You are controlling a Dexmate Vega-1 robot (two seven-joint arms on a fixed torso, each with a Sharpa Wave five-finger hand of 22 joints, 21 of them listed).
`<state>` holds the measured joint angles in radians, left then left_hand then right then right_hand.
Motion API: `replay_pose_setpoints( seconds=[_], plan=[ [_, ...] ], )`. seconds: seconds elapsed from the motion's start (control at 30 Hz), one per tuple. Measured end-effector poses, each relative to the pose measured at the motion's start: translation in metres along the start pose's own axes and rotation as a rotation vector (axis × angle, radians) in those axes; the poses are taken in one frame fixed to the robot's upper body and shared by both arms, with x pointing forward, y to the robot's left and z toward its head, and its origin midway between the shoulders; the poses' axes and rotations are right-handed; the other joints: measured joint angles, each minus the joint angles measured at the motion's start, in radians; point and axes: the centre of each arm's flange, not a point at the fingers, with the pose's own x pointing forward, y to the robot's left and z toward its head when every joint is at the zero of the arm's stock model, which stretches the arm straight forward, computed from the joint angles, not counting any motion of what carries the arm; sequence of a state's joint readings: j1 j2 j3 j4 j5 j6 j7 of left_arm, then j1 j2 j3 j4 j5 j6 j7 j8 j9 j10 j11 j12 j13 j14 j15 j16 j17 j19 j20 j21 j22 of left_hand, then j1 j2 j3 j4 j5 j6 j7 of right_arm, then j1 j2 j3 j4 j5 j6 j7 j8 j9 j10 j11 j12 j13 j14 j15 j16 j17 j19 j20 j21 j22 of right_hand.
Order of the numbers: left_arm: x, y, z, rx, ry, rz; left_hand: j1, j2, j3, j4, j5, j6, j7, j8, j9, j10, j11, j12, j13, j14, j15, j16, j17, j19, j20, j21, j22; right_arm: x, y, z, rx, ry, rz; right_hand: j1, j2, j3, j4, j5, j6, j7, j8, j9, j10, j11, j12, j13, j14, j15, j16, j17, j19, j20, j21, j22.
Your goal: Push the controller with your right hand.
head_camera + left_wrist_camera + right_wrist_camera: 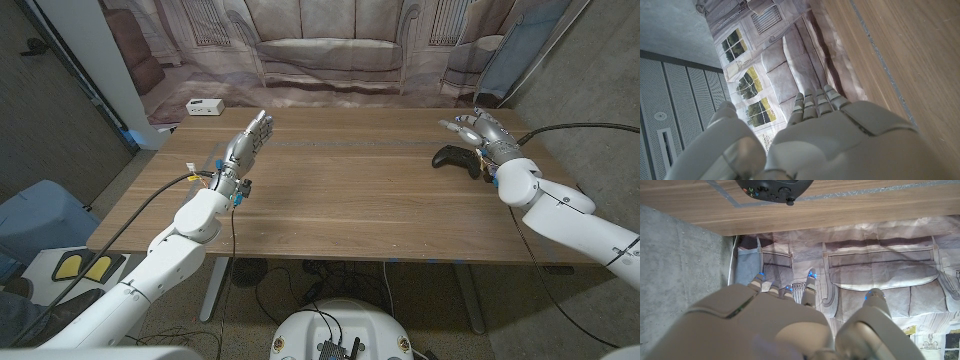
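A black game controller lies on the wooden table near its right edge; in the right wrist view the controller shows with its buttons and sticks. My right hand hovers just beyond and to the right of it, fingers spread, holding nothing; it does not touch the controller. The right hand fills the lower part of its wrist view. My left hand stands over the table's left side, fingers extended together and empty, and the left hand shows from behind in its wrist view.
A small white box sits on the table's far left corner. A printed backdrop of a sofa and windows hangs behind the table. The table's right edge runs close past the controller.
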<state>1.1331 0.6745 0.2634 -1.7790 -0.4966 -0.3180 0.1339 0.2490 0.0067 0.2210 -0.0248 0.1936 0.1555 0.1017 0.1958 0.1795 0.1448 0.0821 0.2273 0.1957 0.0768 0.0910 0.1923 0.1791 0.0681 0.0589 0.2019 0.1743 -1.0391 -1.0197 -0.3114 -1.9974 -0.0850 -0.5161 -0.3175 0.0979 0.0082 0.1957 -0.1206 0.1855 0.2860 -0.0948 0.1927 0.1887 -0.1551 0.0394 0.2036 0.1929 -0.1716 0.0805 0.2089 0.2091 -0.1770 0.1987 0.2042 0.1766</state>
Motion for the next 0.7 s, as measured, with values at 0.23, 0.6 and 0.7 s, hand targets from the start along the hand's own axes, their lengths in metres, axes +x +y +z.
replay_pose_setpoints(
  seconds=[0.23,0.6,0.7],
  plan=[
    [0.000,-0.002,-0.001,0.000,-0.001,0.008,0.000,0.000,0.003,-0.003,0.000,0.018,0.004,0.000,0.000,0.011,0.000,0.000,0.000,0.009,-0.002,0.000,0.000,0.000,0.000,0.000,0.000,0.009,0.003,0.001,-0.026,0.009,0.026,0.000,0.000,0.004,-0.004,0.000,0.000,0.000,0.001,0.000,-0.004,-0.004,0.000,0.000,0.000,0.000,0.000,0.000,0.000,0.000,0.000,0.000],
    [0.000,-0.004,-0.002,-0.003,-0.002,0.026,0.005,0.005,0.002,-0.008,0.000,0.034,0.005,0.004,0.000,0.022,-0.003,0.000,0.000,0.017,-0.002,0.000,0.000,0.000,0.000,0.000,0.000,0.023,0.007,0.003,-0.085,0.020,0.059,0.005,0.005,0.004,-0.004,0.000,0.000,0.000,0.004,0.000,-0.015,-0.004,-0.008,0.000,0.000,0.011,0.000,0.000,0.000,0.000,0.000,0.000],
    [-0.002,-0.004,-0.002,-0.004,-0.005,0.034,0.005,0.005,0.004,-0.010,0.000,0.039,0.000,0.005,0.000,0.025,0.000,0.000,0.000,0.020,-0.002,0.000,0.000,0.002,0.002,0.000,0.000,0.026,0.008,0.003,-0.100,0.021,0.061,0.005,0.005,0.004,-0.004,0.000,0.000,0.000,0.004,0.000,-0.015,-0.004,-0.012,0.000,0.000,0.011,0.000,0.000,0.006,0.005,0.000,0.000]
  ],
)
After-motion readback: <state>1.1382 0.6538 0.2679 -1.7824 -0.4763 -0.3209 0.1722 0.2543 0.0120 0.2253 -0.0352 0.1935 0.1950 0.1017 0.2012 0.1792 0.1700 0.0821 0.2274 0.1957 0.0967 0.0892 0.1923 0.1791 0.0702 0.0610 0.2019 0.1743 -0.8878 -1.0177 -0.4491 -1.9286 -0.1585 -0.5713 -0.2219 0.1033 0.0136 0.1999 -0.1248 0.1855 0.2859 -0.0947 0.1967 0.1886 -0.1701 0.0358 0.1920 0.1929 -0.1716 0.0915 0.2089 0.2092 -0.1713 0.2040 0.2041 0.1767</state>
